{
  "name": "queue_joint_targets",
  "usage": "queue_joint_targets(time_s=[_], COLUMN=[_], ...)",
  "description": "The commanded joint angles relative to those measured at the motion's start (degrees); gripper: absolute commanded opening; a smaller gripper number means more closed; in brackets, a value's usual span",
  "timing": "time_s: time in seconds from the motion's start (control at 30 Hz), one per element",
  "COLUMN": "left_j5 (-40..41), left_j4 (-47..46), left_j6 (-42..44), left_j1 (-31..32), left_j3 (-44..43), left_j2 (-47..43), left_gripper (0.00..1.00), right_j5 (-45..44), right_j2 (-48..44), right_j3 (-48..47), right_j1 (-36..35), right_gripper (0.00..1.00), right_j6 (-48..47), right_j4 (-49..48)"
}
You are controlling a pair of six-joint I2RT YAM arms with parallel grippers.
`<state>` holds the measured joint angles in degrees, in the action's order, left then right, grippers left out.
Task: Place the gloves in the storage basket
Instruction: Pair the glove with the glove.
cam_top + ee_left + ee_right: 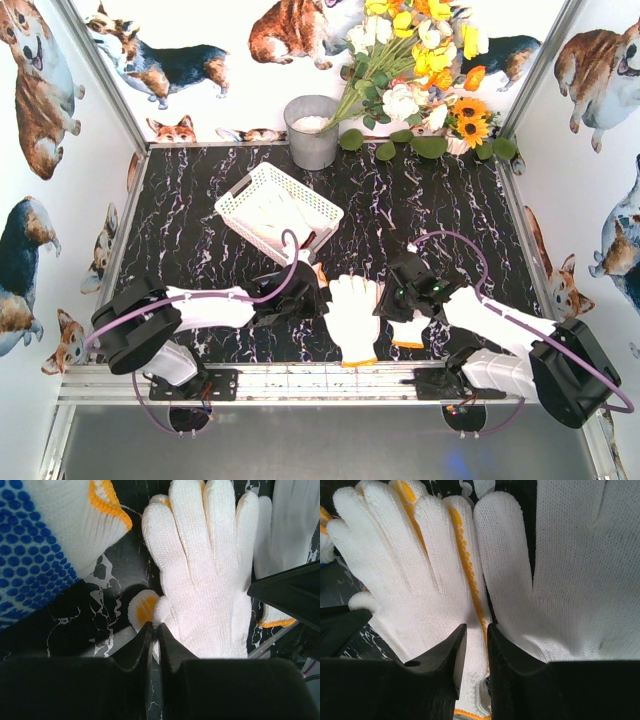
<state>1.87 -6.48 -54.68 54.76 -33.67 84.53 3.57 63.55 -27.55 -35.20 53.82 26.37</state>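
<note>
A white glove (353, 315) with an orange cuff lies flat on the dark marbled table between my two grippers. My left gripper (318, 292) is shut on its thumb (155, 625); the glove's palm is in the middle of the left wrist view (210, 580). My right gripper (388, 300) stands at the glove's right edge, its jaws (476, 626) nearly closed over the fabric (410, 580). A second white glove (410, 333) lies under the right arm (585, 570). A blue-dotted glove (30, 555) lies beside the left gripper. The white lattice storage basket (237, 190) holds gloves (285, 222).
A grey metal bucket (312, 135) stands behind the basket, and a bunch of flowers (420, 60) leans at the back right. The metal rail (300, 380) marks the table's near edge. Printed walls close in both sides.
</note>
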Motion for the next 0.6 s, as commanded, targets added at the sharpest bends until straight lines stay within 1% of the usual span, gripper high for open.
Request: queue_joint_targets(time_s=[0.0,0.2,0.37,0.47,0.57], left_j5=[-0.5,0.5,1.1,2.5,4.7], left_j4=[-1.6,-0.8,0.9,4.2,8.3], left_j6=[1.4,0.9,2.0,3.0,4.9], left_j1=[-0.5,-0.4,-0.5,-0.5,-0.4], left_j3=[-1.6,-1.5,-2.4,-3.7,-5.4], left_j2=[2.1,3.5,4.6,4.0,2.2], left_gripper=[0.02,0.02,0.04,0.09,0.19], right_j5=[-0.3,0.0,-0.3,-1.9,-4.7], right_j2=[2.2,3.5,2.9,1.5,0.9], right_j3=[-0.5,-1.2,-1.5,-2.8,-4.3], right_j1=[-0.2,-0.2,-0.2,-0.2,0.0], right_gripper=[0.27,0.26,0.26,0.26,0.27], right_j6=[-1.1,-1.2,-1.4,-2.0,-2.7], right_j4=[-3.3,-3.9,-2.9,-0.6,0.7])
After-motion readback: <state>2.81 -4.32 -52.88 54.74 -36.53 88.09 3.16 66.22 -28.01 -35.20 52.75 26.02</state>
